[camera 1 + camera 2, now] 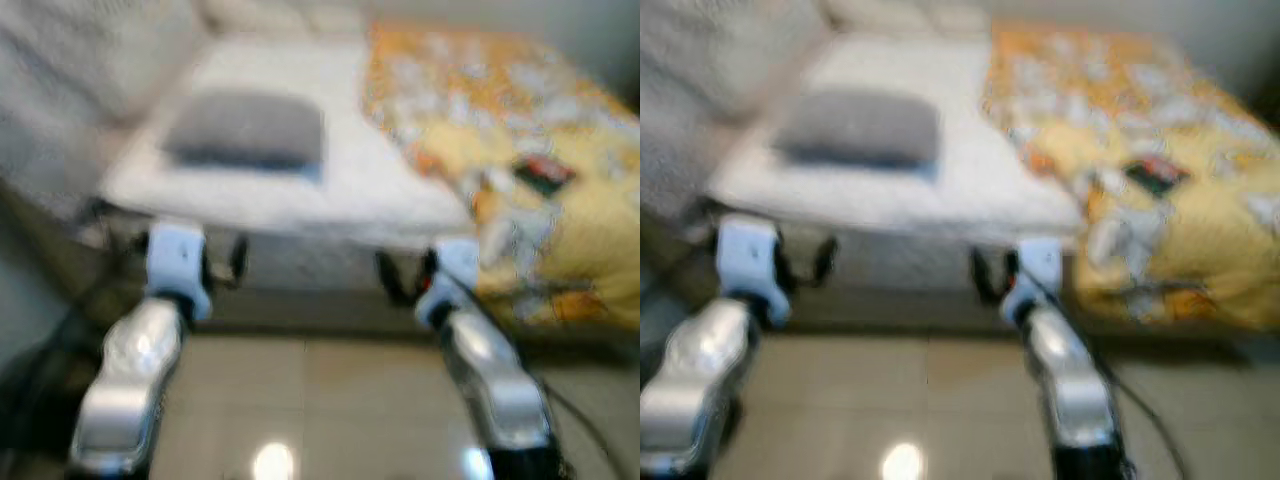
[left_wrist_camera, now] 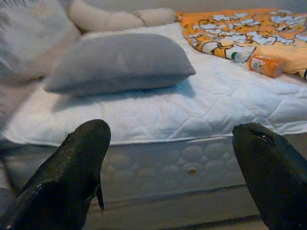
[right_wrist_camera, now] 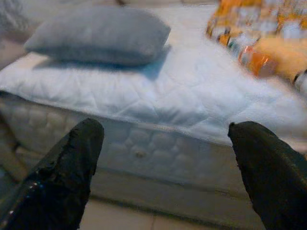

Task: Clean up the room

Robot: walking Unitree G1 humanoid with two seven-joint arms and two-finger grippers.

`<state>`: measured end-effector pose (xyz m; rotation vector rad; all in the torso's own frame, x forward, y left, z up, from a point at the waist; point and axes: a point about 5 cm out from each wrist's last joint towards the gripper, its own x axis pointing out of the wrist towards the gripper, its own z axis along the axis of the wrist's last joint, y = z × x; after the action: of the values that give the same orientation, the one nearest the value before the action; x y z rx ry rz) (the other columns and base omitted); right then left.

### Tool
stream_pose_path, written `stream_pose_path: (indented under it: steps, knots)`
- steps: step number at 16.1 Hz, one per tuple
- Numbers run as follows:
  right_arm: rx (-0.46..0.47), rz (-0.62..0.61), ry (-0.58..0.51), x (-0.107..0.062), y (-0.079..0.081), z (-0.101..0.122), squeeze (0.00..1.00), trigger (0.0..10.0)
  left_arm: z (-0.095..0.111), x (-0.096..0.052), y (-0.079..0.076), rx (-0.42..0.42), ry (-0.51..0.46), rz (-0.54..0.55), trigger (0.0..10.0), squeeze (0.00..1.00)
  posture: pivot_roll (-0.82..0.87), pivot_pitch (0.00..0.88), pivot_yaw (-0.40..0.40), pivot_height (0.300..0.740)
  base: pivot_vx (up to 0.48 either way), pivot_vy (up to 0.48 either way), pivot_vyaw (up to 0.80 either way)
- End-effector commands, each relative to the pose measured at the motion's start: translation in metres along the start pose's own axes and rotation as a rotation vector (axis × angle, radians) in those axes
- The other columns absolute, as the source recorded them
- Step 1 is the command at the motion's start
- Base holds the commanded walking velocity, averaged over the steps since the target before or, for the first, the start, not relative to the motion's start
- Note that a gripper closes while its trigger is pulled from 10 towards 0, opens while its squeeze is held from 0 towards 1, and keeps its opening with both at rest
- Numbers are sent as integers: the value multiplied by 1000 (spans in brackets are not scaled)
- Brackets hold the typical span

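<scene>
A bed with a bare white quilted mattress stands before me. A grey pillow lies on its left part. An orange and yellow patterned blanket covers the right side. An orange bottle lies at the blanket's edge, and a small dark object rests on the blanket. My left gripper is open, low before the mattress side. My right gripper is open too, before the bed's front side near the blanket's edge. Nothing is between the fingers of either.
Cream bolster pillows lie at the head of the bed. Pale bedding or a cushion is bunched at the left. Glossy beige floor tiles run up to the bed. The eye views are blurred.
</scene>
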<state>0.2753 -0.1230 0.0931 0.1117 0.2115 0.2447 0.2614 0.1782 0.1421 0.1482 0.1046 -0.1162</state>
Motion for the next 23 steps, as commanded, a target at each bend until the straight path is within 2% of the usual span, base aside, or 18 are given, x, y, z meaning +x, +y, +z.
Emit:
stream_pose_path:
  steps: [1,17,20,23]
  knots:
    - [-16,-19,-19,1,-9,9,0,10000,2,2,-5,-3,-5,-12,10000,0,6,0,-37,740,356,0,0]
    - [-33,-5,-33,0,-11,12,0,10000,-2,-1,-10,-11,1,-33,10000,4,-2,0,-42,740,351,0,0]
    - [-39,0,-30,0,-13,13,0,10000,-2,0,-11,-11,-2,-36,10000,4,-3,0,-42,740,325,0,-744]
    - [-57,5,-34,2,-11,13,0,10000,-1,0,-9,-9,-2,-29,10000,4,3,0,-42,740,319,0,0]
